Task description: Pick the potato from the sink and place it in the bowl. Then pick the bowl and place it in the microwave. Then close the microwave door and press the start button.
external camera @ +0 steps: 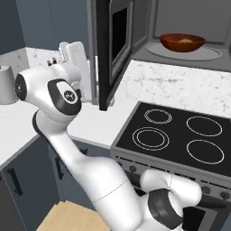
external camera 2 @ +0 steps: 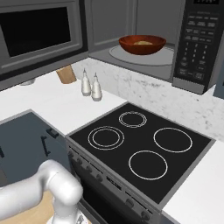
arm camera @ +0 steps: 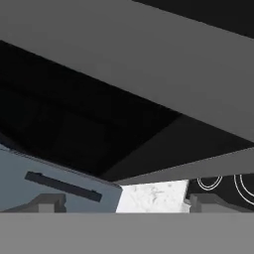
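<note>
Bowl (external camera: 182, 42) sits on the round glass turntable (external camera: 198, 54) inside the microwave (external camera 2: 144, 39), reddish-brown and glossy, upright. Potato (external camera: 185, 40) lies in the bowl, a small yellowish lump low against the inner wall; from the right base view the same bowl (external camera 2: 142, 44) shows the potato (external camera 2: 142, 43) near its centre.

Microwave door (external camera: 115, 45) stands wide open, swung out to the left of the cavity, its dark glass window facing right toward the stove. In the right base view the door (external camera 2: 39, 35) runs across the far left, window dark, frame grey. Button panel (external camera 2: 197, 39) is at the right side of the cavity, rows of small keys, too small to read.

Arm's hand (external camera: 74, 56) is raised at the left, behind the open door, near the door's outer face; contact cannot be made out. Gripper (arm camera: 126, 203) in the hand view: finger tips (arm camera: 47, 202) set wide apart at the two lower corners, jaws spread, nothing between them. Beyond them, the grey underside of the door, a strip of pale speckled backsplash (arm camera: 154, 196), and a blue-grey cabinet front (arm camera: 30, 171) with a dark bar handle.

Stove (external camera 2: 140, 144) lies below the microwave, black glass top with four rings. Two small white shakers (external camera 2: 91, 85) stand together on the counter left of the stove, a tan wooden block (external camera 2: 66, 74) just beyond them.
</note>
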Tool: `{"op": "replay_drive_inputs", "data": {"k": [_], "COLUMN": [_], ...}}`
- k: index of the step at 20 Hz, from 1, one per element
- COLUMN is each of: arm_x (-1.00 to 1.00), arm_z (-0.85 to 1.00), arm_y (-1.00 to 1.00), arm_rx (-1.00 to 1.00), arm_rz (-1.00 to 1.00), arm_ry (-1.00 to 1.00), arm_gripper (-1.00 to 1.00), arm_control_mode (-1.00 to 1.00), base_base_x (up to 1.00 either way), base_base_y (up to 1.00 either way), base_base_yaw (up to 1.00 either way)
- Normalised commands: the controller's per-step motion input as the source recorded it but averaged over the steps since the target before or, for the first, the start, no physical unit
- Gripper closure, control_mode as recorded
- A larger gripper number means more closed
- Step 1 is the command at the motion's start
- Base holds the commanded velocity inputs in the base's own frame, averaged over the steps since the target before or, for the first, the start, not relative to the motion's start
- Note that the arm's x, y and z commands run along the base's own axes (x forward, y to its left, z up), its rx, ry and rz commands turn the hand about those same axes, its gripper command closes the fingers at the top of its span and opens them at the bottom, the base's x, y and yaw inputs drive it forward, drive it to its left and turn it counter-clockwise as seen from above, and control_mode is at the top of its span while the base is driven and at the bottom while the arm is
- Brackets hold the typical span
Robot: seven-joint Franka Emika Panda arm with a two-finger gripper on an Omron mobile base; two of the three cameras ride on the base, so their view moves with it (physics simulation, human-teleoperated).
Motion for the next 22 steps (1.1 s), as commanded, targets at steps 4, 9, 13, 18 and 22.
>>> {"op": "replay_drive_inputs", "data": {"k": [4, 9, 13, 18, 22], "arm_x": [-0.32, -0.61, -0.68, -0.03, 0.0], "arm_z": [0.28, 0.27, 0.18, 0.0, 0.0], "arm_y": [-0.9, -0.93, -0.81, -0.99, -0.99], "arm_rx": [0.17, 0.18, 0.11, 0.09, 0.08], "arm_rz": [0.0, -0.01, -0.17, -0.26, -0.25], "arm_ry": [-0.05, -0.1, -0.18, -0.09, -0.06], "arm_gripper": [-1.0, -1.0, -1.0, -1.0, -1.0], "arm_control_mode": [-1.0, -1.0, -1.0, -1.0, -1.0], "base_base_x": [0.0, 0.0, 0.0, 0.0, 0.0], "base_base_y": [0.0, 0.0, 0.0, 0.0, 0.0], "base_base_yaw": [0.0, 0.0, 0.0, 0.0, 0.0]}}
